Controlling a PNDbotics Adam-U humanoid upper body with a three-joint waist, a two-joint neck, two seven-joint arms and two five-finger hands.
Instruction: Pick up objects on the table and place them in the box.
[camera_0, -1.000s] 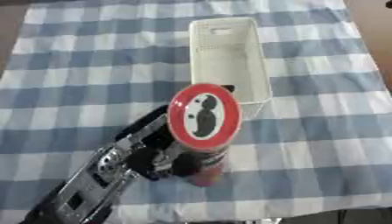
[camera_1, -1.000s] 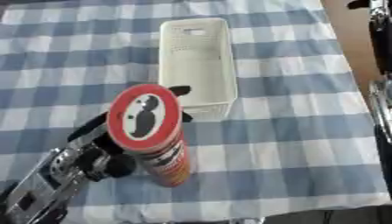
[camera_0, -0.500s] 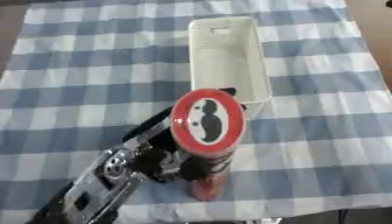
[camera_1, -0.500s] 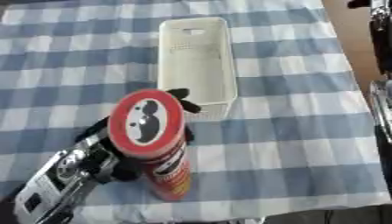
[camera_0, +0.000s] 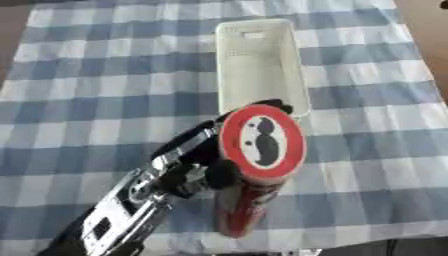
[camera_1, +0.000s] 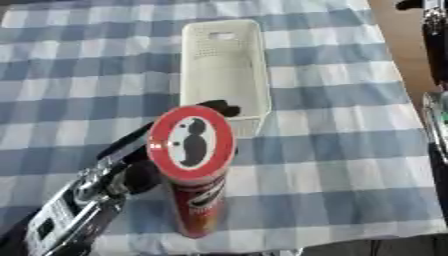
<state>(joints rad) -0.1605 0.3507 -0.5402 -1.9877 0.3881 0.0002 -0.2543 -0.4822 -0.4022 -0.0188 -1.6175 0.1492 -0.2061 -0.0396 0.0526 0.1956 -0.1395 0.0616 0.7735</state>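
The left hand (camera_0: 197, 170) came in from the lower left, its fingers curled round the upper part of a red crisp tube (camera_0: 254, 175), which it held upright with the round moustached lid facing the camera. Whether the tube's base touched the checked cloth on the counter (camera_0: 105, 85) could not be told. Just beyond the tube lay the white perforated box (camera_0: 258, 60), empty, its near end just behind the lid. The step in hand appeared to be the carry. The next move would probably call for taking the tube forward over the box's rim and lowering it inside. At the right edge a dark arm (camera_1: 435, 45) showed, its silver hand partly in view.
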